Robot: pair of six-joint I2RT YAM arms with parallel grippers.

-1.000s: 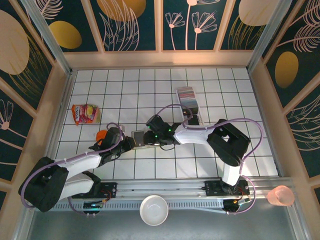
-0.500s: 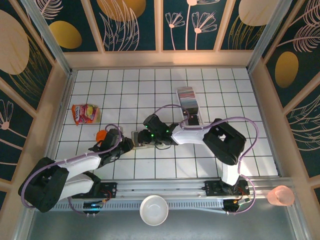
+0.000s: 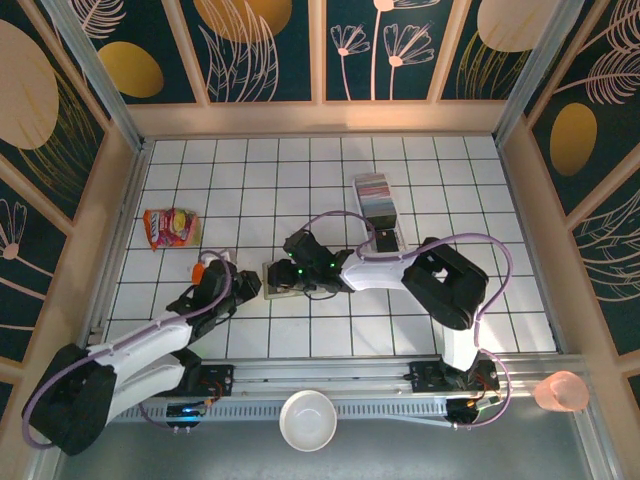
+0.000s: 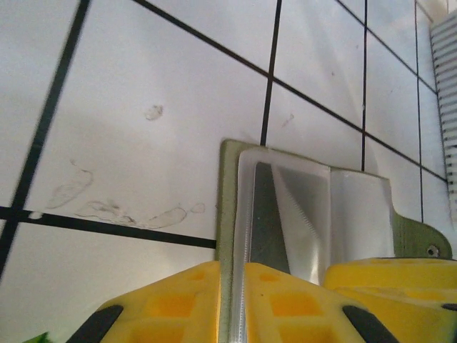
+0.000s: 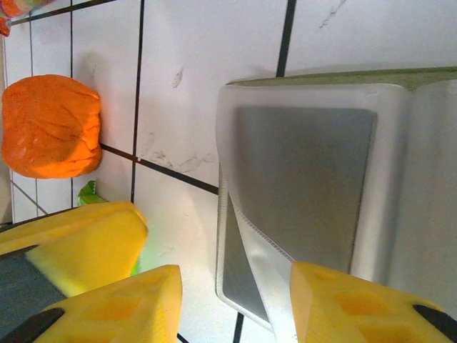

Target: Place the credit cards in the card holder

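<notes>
Holder [image 4: 300, 214] laid open on table [image 3: 330, 330], left pincer [image 4: 232, 314] just off its edge; right pincer [image 5: 235, 304] spread over its pocket corner. Cards [image 3: 371, 186] stacked well beyond holder. Pocket-opening judged underway; card fetch needed next.

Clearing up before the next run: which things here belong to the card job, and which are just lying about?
For the job: credit cards; card holder; clear tray holding the cards.
Lying about: snack packet; orange lump; white bowl; pink cup.
</notes>
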